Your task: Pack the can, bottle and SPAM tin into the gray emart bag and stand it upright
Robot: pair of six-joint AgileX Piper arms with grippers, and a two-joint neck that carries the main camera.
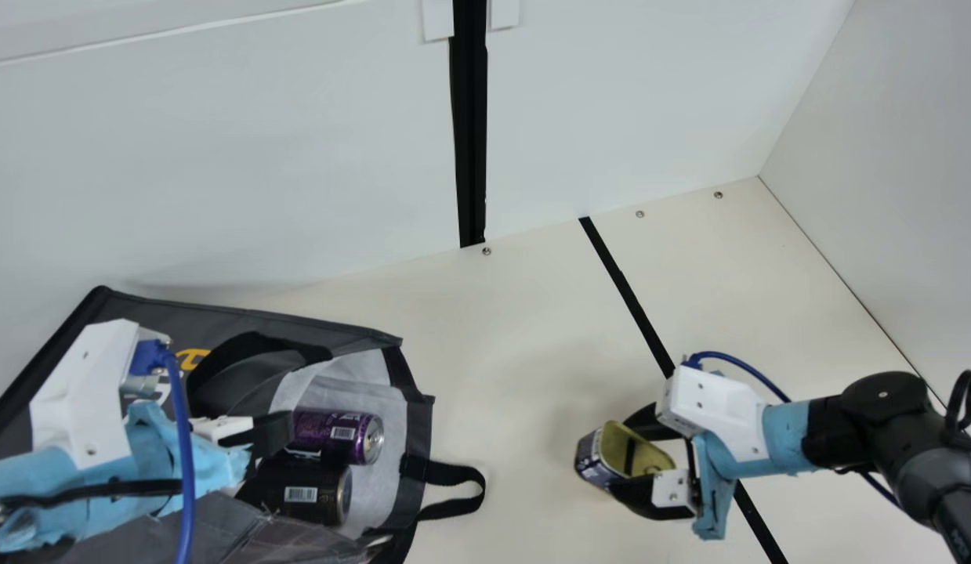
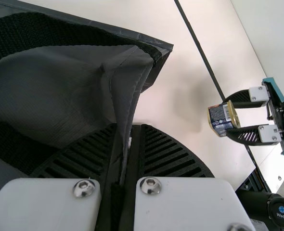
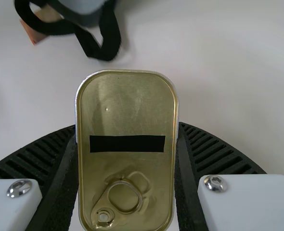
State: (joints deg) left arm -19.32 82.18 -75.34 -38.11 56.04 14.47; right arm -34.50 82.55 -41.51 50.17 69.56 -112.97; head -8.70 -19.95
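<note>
Left gripper (image 2: pixel 129 129) has the gray fabric bag (image 2: pixel 126 91) pinched, probably propping it open around the shiny purple can (image 1: pixel 336 435) and black cylinder (image 1: pixel 297 493); right gripper (image 1: pixel 623 457) clamps the gold-lidded SPAM tin (image 1: pixel 596 462) right of it, for loading.

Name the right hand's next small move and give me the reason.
I'd probably ease the right hand toward the open mouth of the gray bag. It grips the tin, which is outside the bag, while the left hand pinches the bag's fabric and the purple can and black can lie inside.
</note>
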